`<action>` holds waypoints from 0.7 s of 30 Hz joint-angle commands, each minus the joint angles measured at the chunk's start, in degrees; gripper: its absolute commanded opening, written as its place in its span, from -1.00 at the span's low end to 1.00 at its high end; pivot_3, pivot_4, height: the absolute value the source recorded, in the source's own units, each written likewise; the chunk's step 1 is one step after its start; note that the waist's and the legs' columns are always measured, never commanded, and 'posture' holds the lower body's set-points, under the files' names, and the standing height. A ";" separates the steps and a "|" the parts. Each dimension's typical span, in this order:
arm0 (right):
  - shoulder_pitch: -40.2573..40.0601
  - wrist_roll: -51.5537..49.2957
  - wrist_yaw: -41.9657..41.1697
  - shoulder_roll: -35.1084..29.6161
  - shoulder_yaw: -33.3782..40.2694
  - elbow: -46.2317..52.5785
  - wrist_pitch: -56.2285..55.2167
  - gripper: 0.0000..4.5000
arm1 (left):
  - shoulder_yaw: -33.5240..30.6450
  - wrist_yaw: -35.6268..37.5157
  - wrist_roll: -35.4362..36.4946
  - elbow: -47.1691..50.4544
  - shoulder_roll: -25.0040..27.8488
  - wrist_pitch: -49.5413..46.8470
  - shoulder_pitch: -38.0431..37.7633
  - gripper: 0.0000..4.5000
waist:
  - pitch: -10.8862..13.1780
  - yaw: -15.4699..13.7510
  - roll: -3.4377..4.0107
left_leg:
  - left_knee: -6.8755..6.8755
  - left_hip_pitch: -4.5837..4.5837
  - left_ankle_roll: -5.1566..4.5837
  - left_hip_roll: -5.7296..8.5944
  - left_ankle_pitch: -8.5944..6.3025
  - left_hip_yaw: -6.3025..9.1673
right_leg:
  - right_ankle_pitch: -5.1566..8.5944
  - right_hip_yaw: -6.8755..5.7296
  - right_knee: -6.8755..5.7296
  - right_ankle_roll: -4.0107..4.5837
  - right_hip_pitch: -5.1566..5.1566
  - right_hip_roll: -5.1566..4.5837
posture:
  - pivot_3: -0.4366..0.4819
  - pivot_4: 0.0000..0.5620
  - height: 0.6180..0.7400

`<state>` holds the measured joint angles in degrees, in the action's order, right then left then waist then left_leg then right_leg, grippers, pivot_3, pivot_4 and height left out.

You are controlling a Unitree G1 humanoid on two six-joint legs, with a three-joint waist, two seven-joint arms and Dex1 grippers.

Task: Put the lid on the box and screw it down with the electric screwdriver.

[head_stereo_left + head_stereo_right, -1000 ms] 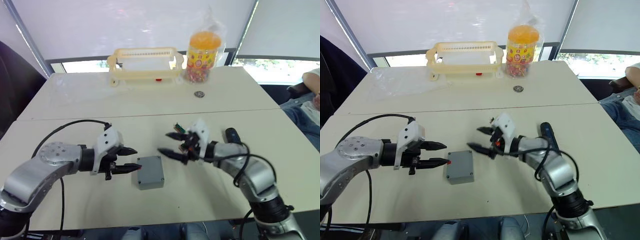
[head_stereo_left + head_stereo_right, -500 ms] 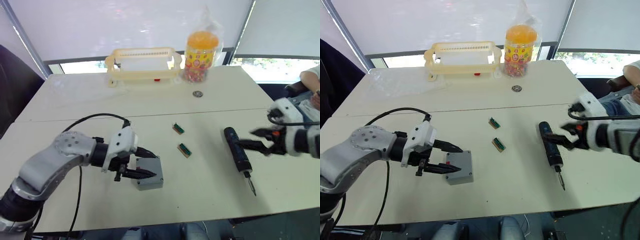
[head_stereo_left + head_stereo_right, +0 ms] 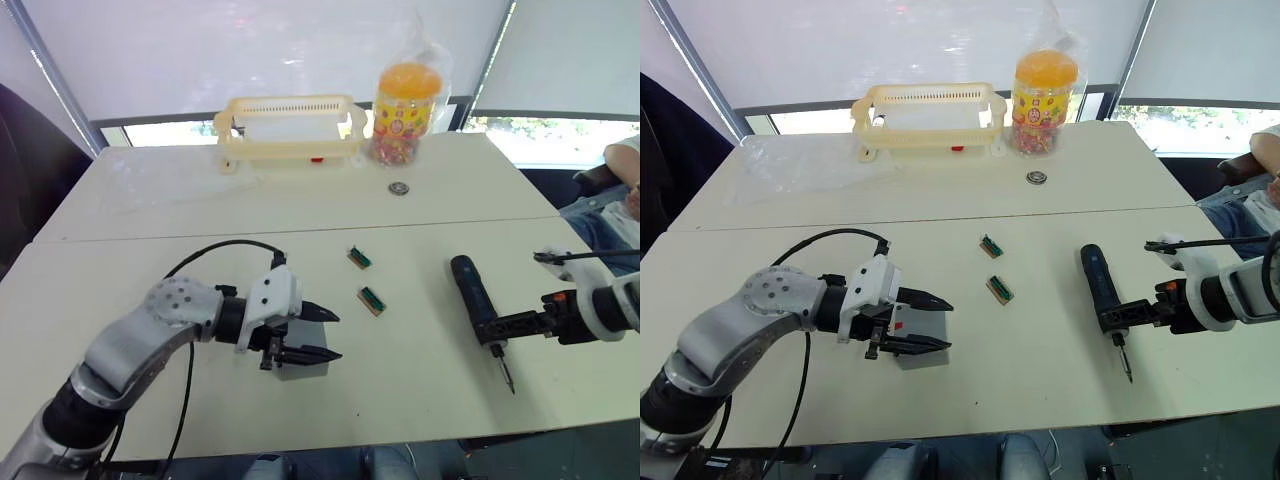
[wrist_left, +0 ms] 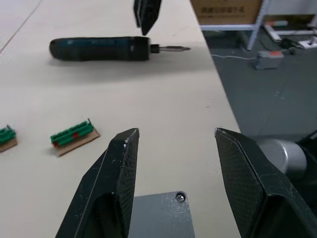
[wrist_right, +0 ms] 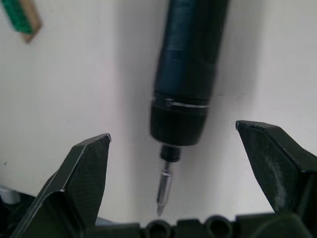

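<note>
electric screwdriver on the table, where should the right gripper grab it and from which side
Probably the thick black barrel of the electric screwdriver, not the thin bit. It lies flat with the bit toward the table's near edge, so the open right gripper would best straddle it across its width, from its right.

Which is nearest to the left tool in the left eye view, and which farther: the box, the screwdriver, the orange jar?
1. The box, under the left tool.
2. The screwdriver, to the right.
3. The orange jar, at the table's far edge.

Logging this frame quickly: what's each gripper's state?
Left gripper: open, empty, over the box.
Right gripper: open, empty, straddling the electric screwdriver.
</note>
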<state>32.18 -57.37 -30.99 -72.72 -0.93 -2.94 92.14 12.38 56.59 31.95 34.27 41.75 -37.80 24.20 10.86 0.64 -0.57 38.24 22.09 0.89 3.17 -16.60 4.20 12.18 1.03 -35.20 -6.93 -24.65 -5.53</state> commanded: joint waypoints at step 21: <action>5.34 19.07 -4.12 9.52 -12.67 -2.49 -7.92 -0.21 | -6.58 -7.49 4.14 8.10 3.68 -5.21 -5.44 0.10 | -0.46 -0.02 -0.76 | 0.00 -0.59 -0.02 0.01 -0.03 0.28 | 0.05 -0.04 0.10 0.05 0.66 0.05 | -0.05 -0.47 1.00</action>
<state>38.30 -40.68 -35.12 -63.64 -14.73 -4.99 87.41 7.62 48.66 35.61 41.68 44.96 -43.50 18.54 10.40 0.62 -1.33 38.24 21.41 0.86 3.18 -16.64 4.47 12.26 0.99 -35.09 -6.85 -23.91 -5.48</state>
